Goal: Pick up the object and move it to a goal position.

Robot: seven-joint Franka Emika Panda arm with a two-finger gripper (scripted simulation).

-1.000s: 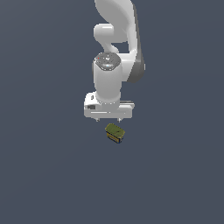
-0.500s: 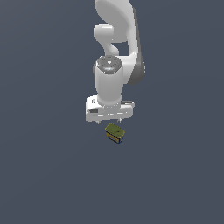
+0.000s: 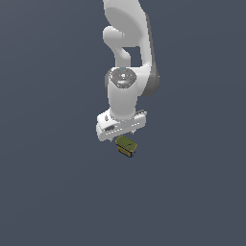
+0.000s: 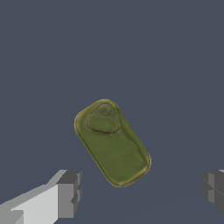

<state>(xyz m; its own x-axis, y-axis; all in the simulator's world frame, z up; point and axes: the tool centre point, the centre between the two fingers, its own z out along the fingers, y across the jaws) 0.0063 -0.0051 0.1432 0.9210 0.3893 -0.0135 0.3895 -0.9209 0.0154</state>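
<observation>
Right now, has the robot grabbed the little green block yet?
Not yet. Done: the tool hangs just above the block. In hand: the wrist view shows the two fingers spread wide, with the block lying between and beyond them, touching neither. Left: go down around the block, close on it, lift it, and carry it to the goal. No goal marker shows in either view.

small boxy block with an olive-green top (image 4: 113, 142): matt, smooth, faint raised oval outline and rim on the lid, plastic-like | white Panda arm (image 3: 126, 62): smooth, softly glossy plastic-like shell | white gripper (image 3: 126, 136): matt grey finger pads (image 4: 70, 194), flat and blocky | dark slate-blue ground (image 3: 48, 192): uniform, matt, textureless
</observation>
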